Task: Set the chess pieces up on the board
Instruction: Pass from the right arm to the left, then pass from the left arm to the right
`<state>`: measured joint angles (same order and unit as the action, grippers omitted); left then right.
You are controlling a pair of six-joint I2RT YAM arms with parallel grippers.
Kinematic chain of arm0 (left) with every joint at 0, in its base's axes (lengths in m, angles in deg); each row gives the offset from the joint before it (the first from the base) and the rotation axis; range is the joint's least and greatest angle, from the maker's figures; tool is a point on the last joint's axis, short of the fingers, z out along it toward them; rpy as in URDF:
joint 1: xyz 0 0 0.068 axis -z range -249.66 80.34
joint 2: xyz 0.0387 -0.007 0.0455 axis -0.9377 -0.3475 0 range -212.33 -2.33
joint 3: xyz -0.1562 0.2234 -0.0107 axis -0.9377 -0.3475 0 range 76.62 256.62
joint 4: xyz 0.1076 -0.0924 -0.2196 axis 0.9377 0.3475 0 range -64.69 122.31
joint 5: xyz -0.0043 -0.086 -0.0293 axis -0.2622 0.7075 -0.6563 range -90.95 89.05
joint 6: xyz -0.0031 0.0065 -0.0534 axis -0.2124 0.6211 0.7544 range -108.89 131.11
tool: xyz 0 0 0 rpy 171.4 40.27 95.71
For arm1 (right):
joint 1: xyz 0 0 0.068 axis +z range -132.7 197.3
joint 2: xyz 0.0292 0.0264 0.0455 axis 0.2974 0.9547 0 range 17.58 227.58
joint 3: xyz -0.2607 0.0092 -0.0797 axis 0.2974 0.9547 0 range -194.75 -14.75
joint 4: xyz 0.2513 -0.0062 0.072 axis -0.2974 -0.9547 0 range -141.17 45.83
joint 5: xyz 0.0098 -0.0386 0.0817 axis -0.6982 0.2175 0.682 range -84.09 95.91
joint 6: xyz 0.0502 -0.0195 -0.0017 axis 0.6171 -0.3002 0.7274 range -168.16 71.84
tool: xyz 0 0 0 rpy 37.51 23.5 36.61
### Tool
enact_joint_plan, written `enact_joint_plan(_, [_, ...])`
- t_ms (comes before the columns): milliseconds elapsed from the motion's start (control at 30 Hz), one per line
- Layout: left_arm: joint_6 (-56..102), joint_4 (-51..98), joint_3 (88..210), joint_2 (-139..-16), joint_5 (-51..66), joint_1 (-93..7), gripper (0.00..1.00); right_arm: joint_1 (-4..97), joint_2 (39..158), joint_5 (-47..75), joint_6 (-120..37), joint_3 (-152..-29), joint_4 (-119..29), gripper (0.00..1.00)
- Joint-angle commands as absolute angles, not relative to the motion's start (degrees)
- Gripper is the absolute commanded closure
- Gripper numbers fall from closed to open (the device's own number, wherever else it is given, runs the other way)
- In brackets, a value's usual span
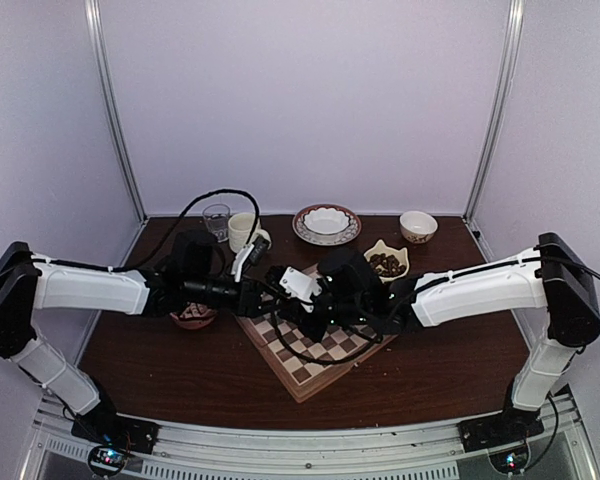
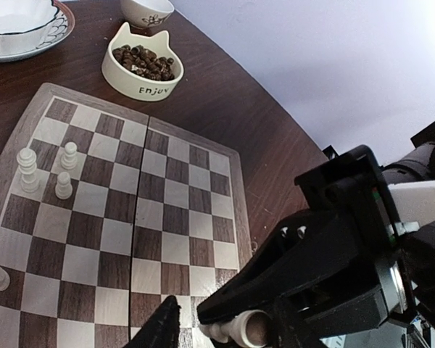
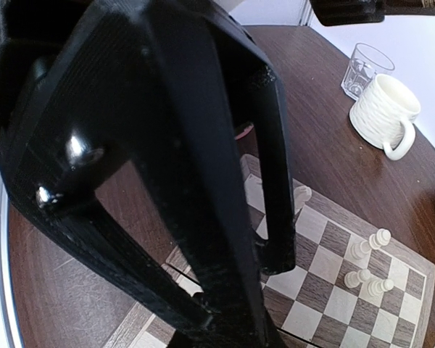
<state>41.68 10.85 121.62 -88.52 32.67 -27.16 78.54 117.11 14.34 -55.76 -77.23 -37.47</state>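
Left wrist shows checkered wooden board [image 2: 167, 217], cream pieces [image 2: 64, 187]

- dark brown table [image 1: 180, 370] under all of it
- clear glass [image 3: 366, 69] just beside a ribbed cream mug [image 3: 384, 112]
- patterned plate [image 1: 299, 228] at the back, white bowl [image 1: 326, 218] sitting on it
- small patterned cup [image 2: 146, 11] near a cat-eared dish [image 2: 142, 71] that says "Enjoy" and is full of brown bits
- reddish little dish [image 1: 193, 318] at the left, half hidden
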Motion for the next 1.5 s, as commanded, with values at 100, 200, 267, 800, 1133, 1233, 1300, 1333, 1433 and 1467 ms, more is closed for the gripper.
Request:
enact_joint_plan(100, [40.58, 15.52, 125.33, -90.70, 29.61, -26.77, 0.64, 79.48, 116.92, 9.16, -56.33, -80.34, -39.02, 0.94])
enact_joint_plan(200, [40.09, 17.43, 126.07, -91.22, 28.22, -26.77, 0.79, 79.76, 117.48, 7.81, -56.37, -80.90, -39.68, 0.93])
enact_joint_plan(267, [39.73, 18.46, 126.42, -91.35, 27.33, -26.77, 0.85, 79.79, 117.75, 6.76, -56.27, -81.44, -40.29, 0.93])
enact_joint_plan(800, [39.87, 20.86, 127.22, -91.36, 25.59, -26.86, 0.94, 79.80, 117.21, 2.76, -55.63, -80.38, -39.49, 0.63])
enact_joint_plan(1133, [44.89, 11.92, 122.78, -88.24, 32.59, -29.88, 0.94, 79.74, 112.40, 10.09, -54.86, -73.97, -31.78, 0.35])
enact_joint_plan(1233, [46.60, 8.09, 121.37, -86.94, 34.96, -30.28, 0.94, 79.55, 110.58, 11.86, -53.32, -71.49, -27.74, 0.36])
enact_joint_plan(1300, [47.80, 5.74, 120.61, -86.29, 36.29, -30.29, 0.94, 79.20, 109.51, 13.74, -51.96, -69.86, -25.00, 0.37])
enact_joint_plan(1333, [48.90, 4.32, 120.19, -86.00, 36.90, -30.29, 0.94, 79.07, 109.02, 14.57, -51.08, -69.21, -23.78, 0.37])
enact_joint_plan(1433, [53.60, -3.90, 117.42, -84.90, 39.25, -30.29, 0.94, 78.73, 107.29, 15.96, -47.22, -67.41, -20.07, 0.39])
enact_joint_plan(1467, [55.22, -7.31, 116.57, -84.72, 40.02, -30.29, 0.94, 78.59, 106.79, 16.59, -44.46, -66.81, -18.82, 0.39])
